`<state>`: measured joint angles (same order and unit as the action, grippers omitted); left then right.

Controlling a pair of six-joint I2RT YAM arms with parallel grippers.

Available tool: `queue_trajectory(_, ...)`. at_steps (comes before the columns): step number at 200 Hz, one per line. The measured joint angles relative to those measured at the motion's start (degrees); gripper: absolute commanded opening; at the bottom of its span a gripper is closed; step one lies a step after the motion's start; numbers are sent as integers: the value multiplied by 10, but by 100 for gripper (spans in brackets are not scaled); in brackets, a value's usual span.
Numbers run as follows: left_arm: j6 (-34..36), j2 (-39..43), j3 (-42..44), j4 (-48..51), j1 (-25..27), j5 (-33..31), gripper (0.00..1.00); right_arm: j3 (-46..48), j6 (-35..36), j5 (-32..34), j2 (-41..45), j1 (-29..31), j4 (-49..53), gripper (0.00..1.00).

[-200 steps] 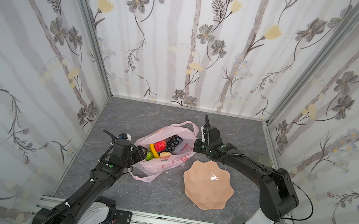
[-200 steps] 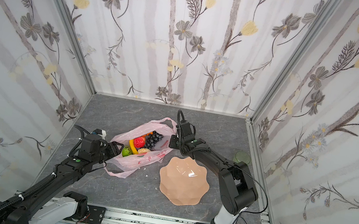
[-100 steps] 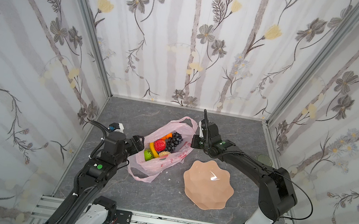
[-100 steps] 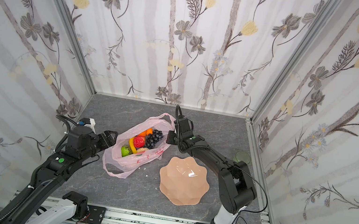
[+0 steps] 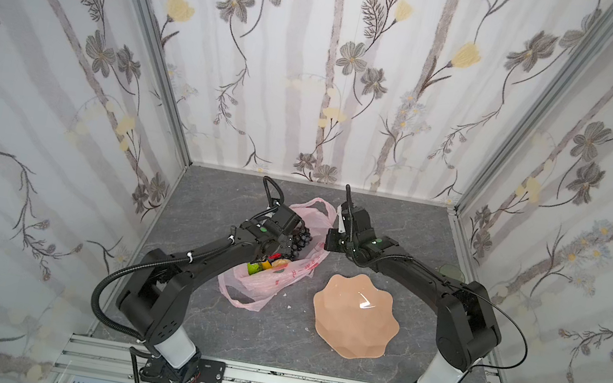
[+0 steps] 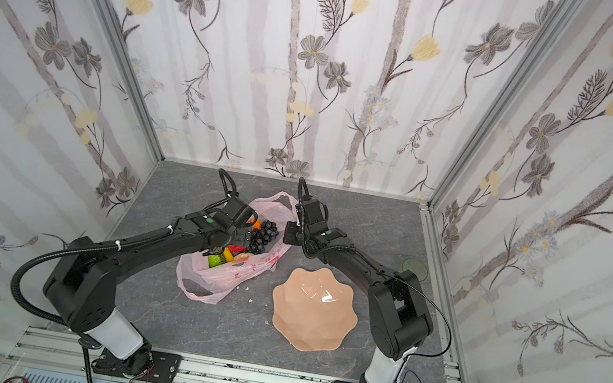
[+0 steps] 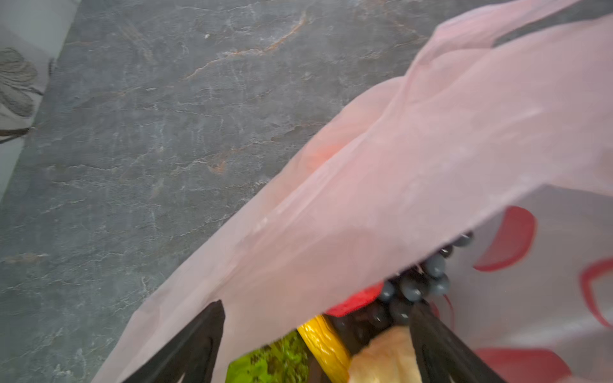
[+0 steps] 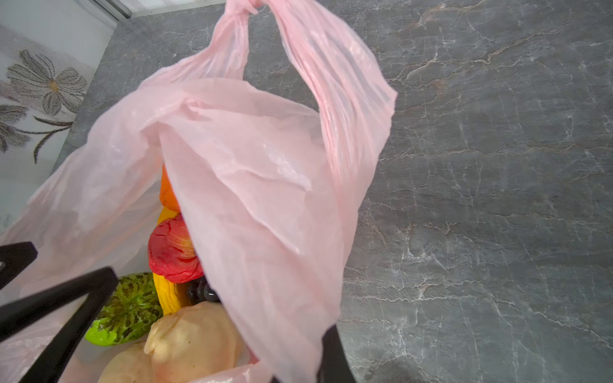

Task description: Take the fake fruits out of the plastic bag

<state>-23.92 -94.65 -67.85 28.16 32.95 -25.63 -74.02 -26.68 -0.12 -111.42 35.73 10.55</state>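
The left end effector is hovering released over the mouth of the bag, jaws spread wide above the fruits. The right end effector is clenching the bag's rim and holding it up. The bag is lying on the table near the plate. The grapes, the banana and the other fruits are sitting inside.
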Motion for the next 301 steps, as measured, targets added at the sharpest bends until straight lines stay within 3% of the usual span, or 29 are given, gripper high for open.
queue_trajectory(30, -4, -75, -38, 2, -36, -25, 56, -4, 13, -2, -24, -14, -2, 0)
queue_trajectory(85, -37, -74, -37, -8, -114, -9, 13, -74, 47, -15, -99, -11, -4, 0)
queue_trajectory(115, -51, -45, 2, -33, -151, 22, 0, -138, 61, -21, -140, 0, -4, 0)
queue_trajectory(131, -57, -26, 24, -44, -156, 37, 0, -170, 63, -18, -160, 3, 3, 8)
queue_trajectory(148, -62, 3, 49, -60, -159, 56, 0, -192, 64, -8, -170, 3, 17, 37)
queue_trajectory(194, -76, 67, 110, -96, -156, 112, 0, -165, 61, 73, -112, 29, 78, 77)
queue_trajectory(235, -80, 85, 135, -118, -154, 138, 0, -135, 28, 139, -47, 113, 117, 87)
queue_trajectory(301, -86, 111, 160, -145, -150, 159, 0, -230, -8, 159, -151, 214, 197, 85)
